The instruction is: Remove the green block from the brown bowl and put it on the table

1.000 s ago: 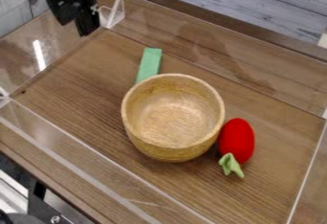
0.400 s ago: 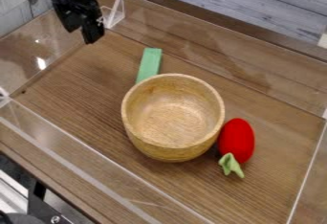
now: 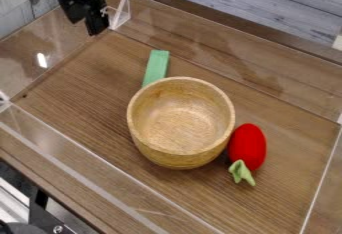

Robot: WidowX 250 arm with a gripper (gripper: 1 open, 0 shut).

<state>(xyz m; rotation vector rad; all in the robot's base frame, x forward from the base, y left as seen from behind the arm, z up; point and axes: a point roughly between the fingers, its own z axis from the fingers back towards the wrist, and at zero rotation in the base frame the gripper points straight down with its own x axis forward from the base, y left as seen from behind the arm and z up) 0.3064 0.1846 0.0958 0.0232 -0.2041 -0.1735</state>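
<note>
While gripper (image 3: 95,24) hovers, green block (image 3: 156,67) lies apart

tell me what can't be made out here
- Camera view: the near end of the green block is hidden behind the brown bowl rim, so contact is unclear.
- The gripper is dark and small at the top edge; its jaws are unreadable.
- The arm above is cut off.

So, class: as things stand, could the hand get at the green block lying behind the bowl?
Probably yes. The green block lies flat on the table behind the brown bowl, its far part uncovered. The hand hangs open at the upper left, with nothing standing between them.
</note>
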